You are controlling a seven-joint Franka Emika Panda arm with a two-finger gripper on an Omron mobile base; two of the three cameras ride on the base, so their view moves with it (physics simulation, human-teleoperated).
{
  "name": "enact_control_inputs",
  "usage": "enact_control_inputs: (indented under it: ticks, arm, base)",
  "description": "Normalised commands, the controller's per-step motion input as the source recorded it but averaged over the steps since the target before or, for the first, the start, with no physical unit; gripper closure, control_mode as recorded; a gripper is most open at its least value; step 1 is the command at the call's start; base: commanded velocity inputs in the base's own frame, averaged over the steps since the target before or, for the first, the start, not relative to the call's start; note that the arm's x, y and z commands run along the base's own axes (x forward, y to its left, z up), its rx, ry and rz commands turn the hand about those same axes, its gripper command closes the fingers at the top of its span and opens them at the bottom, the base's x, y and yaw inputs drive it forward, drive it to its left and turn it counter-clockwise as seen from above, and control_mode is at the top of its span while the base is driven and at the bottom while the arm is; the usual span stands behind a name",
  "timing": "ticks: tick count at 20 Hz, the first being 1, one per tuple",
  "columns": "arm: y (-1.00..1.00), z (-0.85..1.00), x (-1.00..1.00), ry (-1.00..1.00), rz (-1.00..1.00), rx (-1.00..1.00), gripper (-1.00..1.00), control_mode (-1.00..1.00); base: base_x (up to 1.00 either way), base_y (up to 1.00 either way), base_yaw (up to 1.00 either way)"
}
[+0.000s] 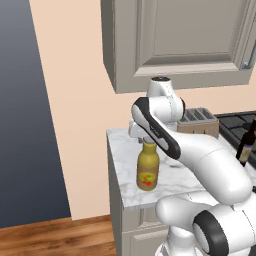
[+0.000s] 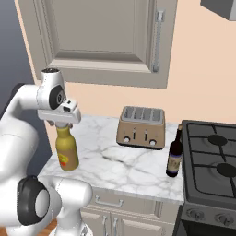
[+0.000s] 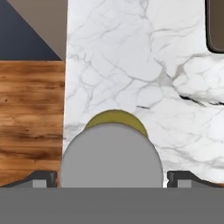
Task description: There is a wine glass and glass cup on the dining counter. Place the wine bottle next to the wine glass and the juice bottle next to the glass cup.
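Gripper (image 3: pixel 112 177) directly over the stubby amber-yellow juice bottle (image 2: pixel 67 151), fingers spread wide either side of its grey cap, not clamped. Bottle stands upright left of the beige toaster (image 2: pixel 141 127); tall dark wine bottle (image 2: pixel 174 158) right of the toaster.

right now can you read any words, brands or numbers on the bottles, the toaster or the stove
No text can be read anywhere.
juice bottle: red-and-green label low on its body, only a blur of colour, no letters to make out.
wine bottle: pale label on the dark body, too small and blurred to read.
toaster: small silvery knobs on its front, no markings legible.
stove: knobs along the front, no numbers readable.
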Motion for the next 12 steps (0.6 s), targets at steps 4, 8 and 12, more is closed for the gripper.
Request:
enact_control_inputs:
  ticks: [4,8,12]
  arm:
    - [0.0,-0.16,0.0,0.04,0.0,0.0,-1.0,-1.0]
    - [0.04,-0.13,0.0,0.12,0.0,0.0,1.0,-1.0]
    - [0.0,0.0,0.0,0.09,0.0,0.0,1.0,-1.0]
  base:
    - [0.0,0.0,0.0]
    - [0.0,0.0,0.0]
    - [0.0,0.0,0.0]
